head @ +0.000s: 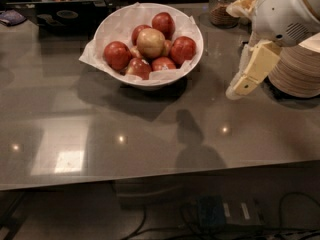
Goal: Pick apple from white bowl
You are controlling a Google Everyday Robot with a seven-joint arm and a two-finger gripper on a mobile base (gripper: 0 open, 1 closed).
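One white bowl (155,82), at least seven apples in sight, one gripper (237,90)
The bowl holds one pale yellowish apple (150,42) and at least six red apples (117,55), some partly hidden. The lone gripper hangs over the table (150,149), right of the bowl, near one glass jar (222,5) and one stack of paper bowls (300,70).

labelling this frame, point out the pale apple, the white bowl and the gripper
apple (150,42), camera view, pale upper face
white bowl (146,82), camera view, front outer wall
gripper (237,88), camera view, tip end, right of the bowl over the table
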